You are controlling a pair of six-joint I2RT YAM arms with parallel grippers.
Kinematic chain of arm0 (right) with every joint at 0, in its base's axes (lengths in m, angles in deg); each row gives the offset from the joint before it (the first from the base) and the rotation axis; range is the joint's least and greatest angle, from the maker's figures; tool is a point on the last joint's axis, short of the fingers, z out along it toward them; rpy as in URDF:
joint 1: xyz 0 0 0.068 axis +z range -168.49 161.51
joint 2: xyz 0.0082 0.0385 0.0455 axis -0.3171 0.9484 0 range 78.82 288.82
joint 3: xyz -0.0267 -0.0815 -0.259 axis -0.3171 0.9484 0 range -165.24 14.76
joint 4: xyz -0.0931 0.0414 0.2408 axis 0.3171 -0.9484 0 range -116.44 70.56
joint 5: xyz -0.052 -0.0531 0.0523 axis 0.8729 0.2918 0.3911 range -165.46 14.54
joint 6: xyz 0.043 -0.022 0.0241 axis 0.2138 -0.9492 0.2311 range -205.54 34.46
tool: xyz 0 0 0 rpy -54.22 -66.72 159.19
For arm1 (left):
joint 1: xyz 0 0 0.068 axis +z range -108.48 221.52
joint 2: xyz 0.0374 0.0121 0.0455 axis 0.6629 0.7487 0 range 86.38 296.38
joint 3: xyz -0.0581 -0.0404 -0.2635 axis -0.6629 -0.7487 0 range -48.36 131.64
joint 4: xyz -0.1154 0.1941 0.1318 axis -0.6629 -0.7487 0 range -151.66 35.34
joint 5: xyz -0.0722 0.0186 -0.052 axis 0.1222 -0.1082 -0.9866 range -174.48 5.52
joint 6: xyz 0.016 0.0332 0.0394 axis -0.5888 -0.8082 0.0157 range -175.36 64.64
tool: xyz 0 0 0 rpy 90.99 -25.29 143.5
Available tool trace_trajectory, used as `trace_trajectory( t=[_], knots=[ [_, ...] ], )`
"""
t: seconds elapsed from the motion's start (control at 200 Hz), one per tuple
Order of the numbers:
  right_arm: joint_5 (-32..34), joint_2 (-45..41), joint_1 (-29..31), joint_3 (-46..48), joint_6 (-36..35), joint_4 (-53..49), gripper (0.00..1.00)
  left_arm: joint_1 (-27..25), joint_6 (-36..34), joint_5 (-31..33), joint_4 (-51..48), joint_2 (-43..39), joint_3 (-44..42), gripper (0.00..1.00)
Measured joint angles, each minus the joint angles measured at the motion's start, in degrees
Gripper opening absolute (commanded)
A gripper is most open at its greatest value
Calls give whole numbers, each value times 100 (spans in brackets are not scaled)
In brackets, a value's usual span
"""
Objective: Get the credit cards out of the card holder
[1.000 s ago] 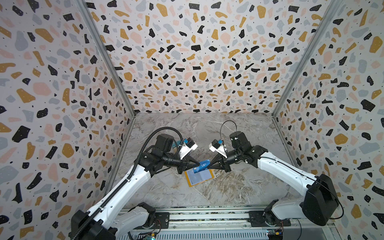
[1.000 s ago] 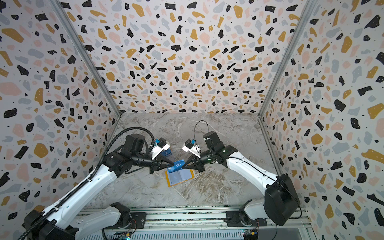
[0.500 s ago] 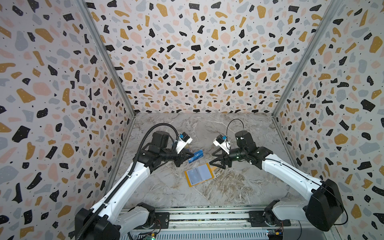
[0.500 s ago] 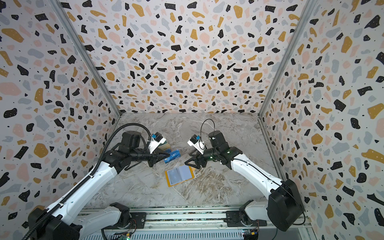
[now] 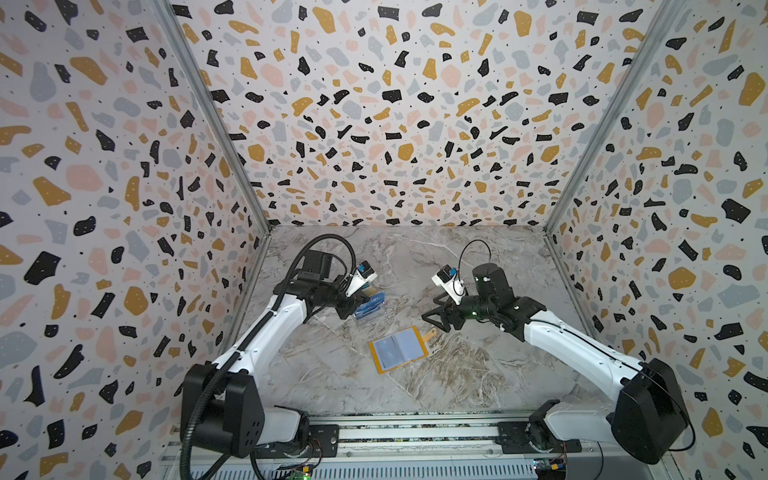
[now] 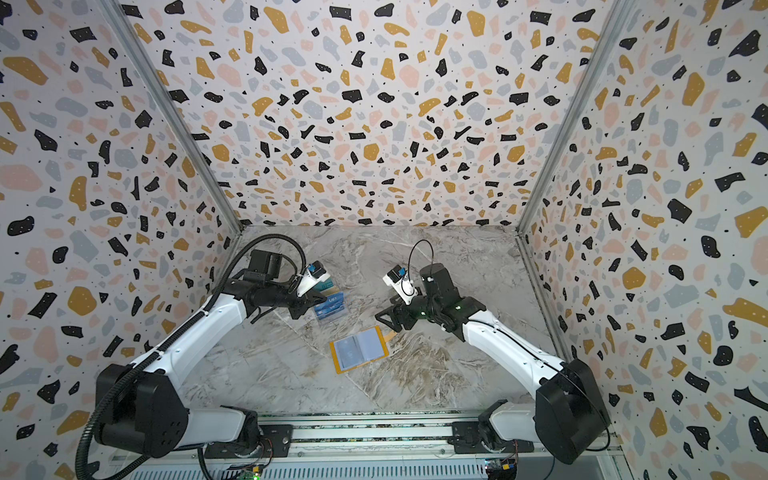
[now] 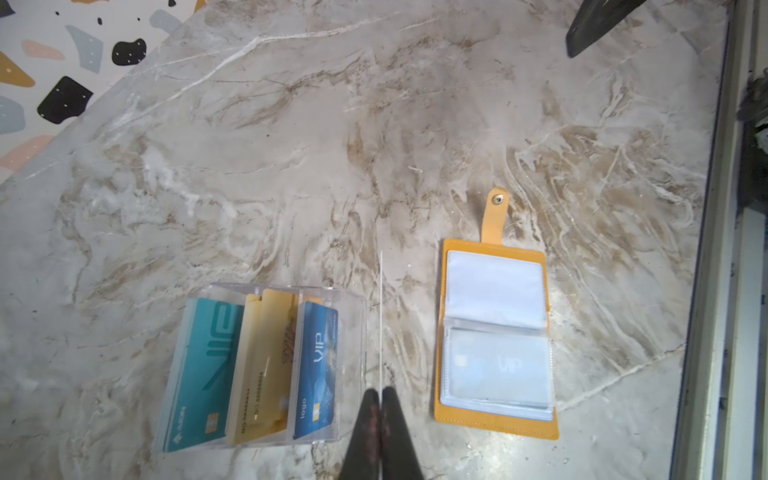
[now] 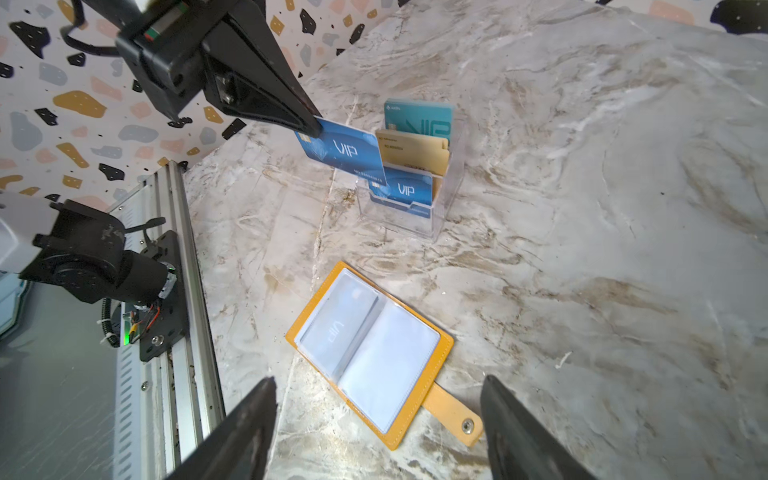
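Observation:
The yellow card holder (image 5: 398, 348) (image 6: 359, 349) lies open and flat on the marble table, clear sleeves up, snap strap (image 8: 453, 411) stretched out. A pale card lettered VIP (image 7: 498, 365) (image 8: 336, 324) shows inside one sleeve. My left gripper (image 5: 355, 305) (image 7: 380, 390) is shut on a dark blue VIP credit card (image 8: 345, 151), seen edge-on as a thin line (image 7: 381, 324), beside a clear box. My right gripper (image 5: 436, 320) (image 8: 379, 380) hangs open and empty above the holder's strap side.
The clear acrylic box (image 7: 353, 299) (image 8: 444, 216) (image 5: 369, 316) stands left of the holder with teal (image 7: 203, 357), gold (image 7: 262, 361) and blue (image 7: 318, 365) cards upright in its slots. A metal rail (image 5: 395, 432) runs along the table's front edge. Patterned walls close in three sides.
My left gripper carried the blue card from above the holder back and left to the clear box. My right gripper opened and drew back to the right.

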Motion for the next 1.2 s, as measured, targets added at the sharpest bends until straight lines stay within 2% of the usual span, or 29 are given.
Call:
trace_trajectory(
  t=[0.245, 0.461, 1.196],
  knots=[
    [98, 2, -42, 66, 138, 240, 78, 413, -293, -468, 595, 481, -232, 0],
    [96, 72, -50, 72, 179, 385, 78, 507, -310, -682, 914, 922, -374, 0],
    [94, 92, -55, 192, 232, 501, 78, 531, -129, -656, 1725, 1294, -588, 0]
  ],
)
